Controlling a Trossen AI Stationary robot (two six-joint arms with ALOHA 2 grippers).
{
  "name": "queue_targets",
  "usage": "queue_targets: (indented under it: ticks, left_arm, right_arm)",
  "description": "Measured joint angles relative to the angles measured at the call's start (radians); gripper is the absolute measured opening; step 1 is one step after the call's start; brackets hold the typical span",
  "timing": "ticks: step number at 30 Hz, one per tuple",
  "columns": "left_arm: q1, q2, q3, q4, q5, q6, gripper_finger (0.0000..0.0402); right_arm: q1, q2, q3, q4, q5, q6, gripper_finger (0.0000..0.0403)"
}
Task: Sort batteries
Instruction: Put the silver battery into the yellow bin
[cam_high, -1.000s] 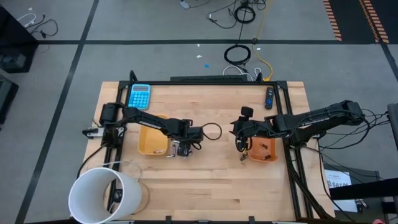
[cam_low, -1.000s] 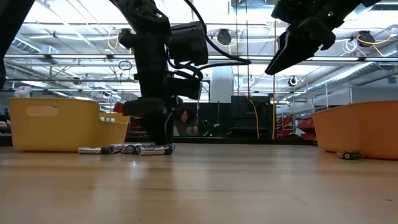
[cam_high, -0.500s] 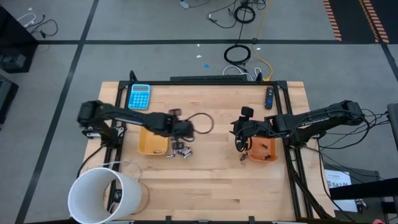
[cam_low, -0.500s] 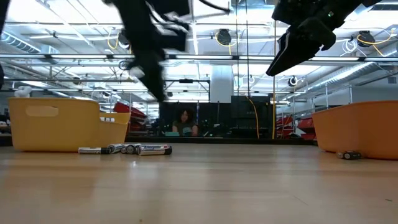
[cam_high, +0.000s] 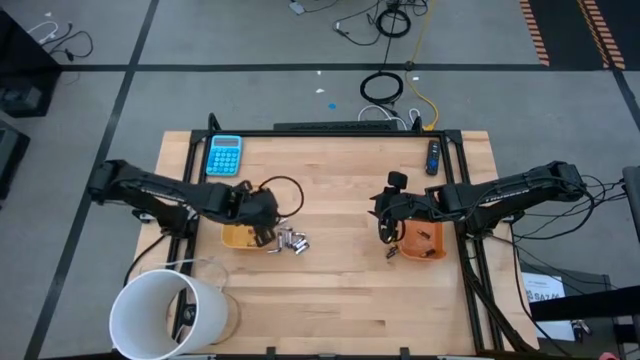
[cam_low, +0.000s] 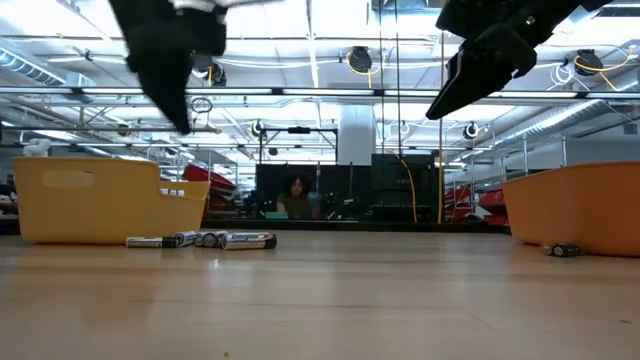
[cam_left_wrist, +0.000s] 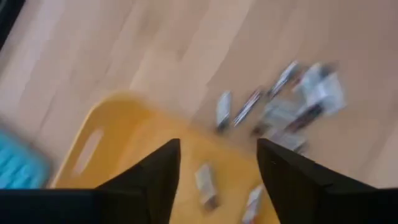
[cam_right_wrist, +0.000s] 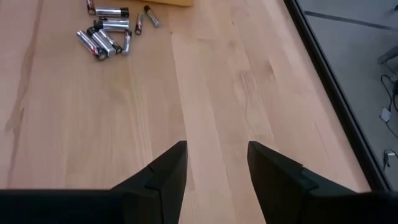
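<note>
Several small batteries lie in a loose pile on the wooden table, just right of the yellow tray; the low view shows them as a row. Two or three more batteries lie inside the yellow tray. My left gripper hangs open above that tray's right part, with nothing between its fingers. My right gripper is open and empty, held in the air left of the orange tray. One battery lies on the table in front of the orange tray.
A blue calculator lies at the table's far left. A white bucket stands at the near left corner. A dark remote-like object lies at the far right. Bare wood stretches between the two trays.
My left gripper has risen from the battery pile and swung toward the table's left, ending over the yellow tray, and its wrist has rolled on the way. The pile on the table looks unmoved. My right arm has kept still.
</note>
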Motion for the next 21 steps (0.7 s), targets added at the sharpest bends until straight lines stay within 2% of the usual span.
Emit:
queue_targets:
  ticks: [2,5,8,12,21]
  left_arm:
    - [-0.021,-0.001,0.004,0.075,0.002,0.013,0.0233]
    - [-0.077,0.076,0.004,0.154,0.010,0.073,0.0232]
    - [-0.124,0.174,0.002,0.184,0.078,0.141,0.0224]
    - [-0.152,0.282,0.005,0.245,0.172,0.131,0.0212]
    - [-0.184,0.415,0.063,0.144,0.180,0.115,0.0190]
  right_arm:
    - [0.000,0.000,0.000,0.006,0.000,0.009,0.0160]
    - [0.000,0.000,0.000,0.007,0.000,0.029,0.0160]
    - [0.000,0.000,0.000,0.009,0.000,0.029,0.0160]
    - [0.000,0.000,0.000,0.026,0.000,0.022,0.0160]
    - [0.000,0.000,0.000,0.044,0.000,0.003,0.0160]
